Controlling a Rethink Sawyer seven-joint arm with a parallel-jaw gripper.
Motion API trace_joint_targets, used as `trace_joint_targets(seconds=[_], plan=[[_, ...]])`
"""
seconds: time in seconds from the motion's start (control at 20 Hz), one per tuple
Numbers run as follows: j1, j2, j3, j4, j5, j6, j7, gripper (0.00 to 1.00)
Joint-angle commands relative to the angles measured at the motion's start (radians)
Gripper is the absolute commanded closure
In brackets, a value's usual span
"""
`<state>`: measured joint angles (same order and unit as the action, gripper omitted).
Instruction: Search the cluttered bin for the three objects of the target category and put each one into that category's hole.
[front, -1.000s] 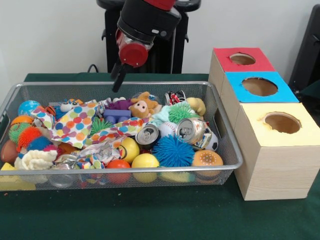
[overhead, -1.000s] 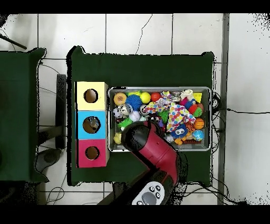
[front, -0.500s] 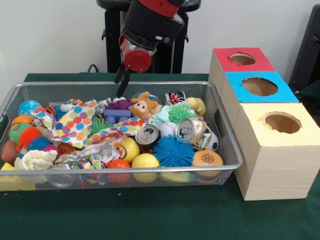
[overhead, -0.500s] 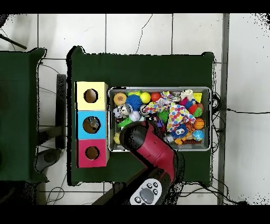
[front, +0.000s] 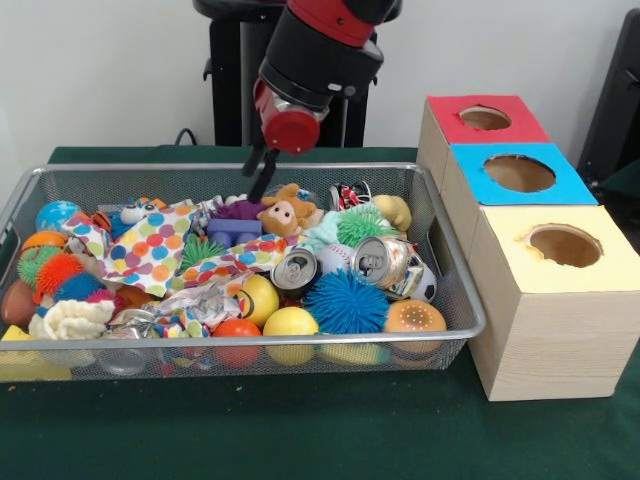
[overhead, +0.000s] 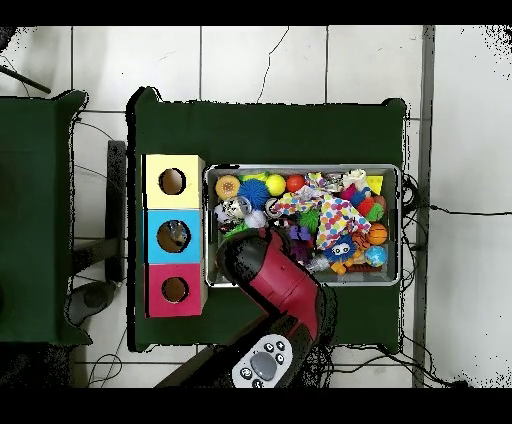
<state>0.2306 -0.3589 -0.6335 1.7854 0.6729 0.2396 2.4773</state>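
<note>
A wire mesh bin (front: 455, 290) holds mixed clutter. Two crushed drink cans (front: 295, 268) (front: 383, 260) lie near its middle, next to a blue spiky ball (front: 346, 300), yellow balls (front: 289, 322) and a polka-dot cloth (front: 150, 250). A brown plush toy (front: 287, 212) and a purple block (front: 236, 225) rest at the back. My gripper (front: 258, 175) hangs open and empty just inside the back rim, over the purple block and left of the plush. From overhead the red arm (overhead: 275, 285) covers the gripper and part of the bin (overhead: 400, 225).
Right of the bin stand three wooden boxes with round holes in their tops: red (front: 485, 118) at the back, blue (front: 518, 172) in the middle, yellow (front: 565, 245) in front. In the overhead view they stand left of the bin: yellow (overhead: 172, 181), blue (overhead: 172, 236), red (overhead: 174, 290).
The arm has swung rightward in the front view along the bin's back rim, carrying the gripper from above the cloth's far end to beside the plush toy. Nothing in the bin moved.
</note>
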Motion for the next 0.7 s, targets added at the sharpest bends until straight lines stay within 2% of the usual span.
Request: trace_joint_targets(seconds=[0.05,0.5,0.7], plan=[[0.026,0.058,0.125,0.064,0.07,-0.067,0.288,0.0],[0.061,0.086,0.116,0.064,0.126,-0.087,0.304,0.0],[0.06,0.081,0.14,0.089,0.157,-0.137,0.32,0.0]])
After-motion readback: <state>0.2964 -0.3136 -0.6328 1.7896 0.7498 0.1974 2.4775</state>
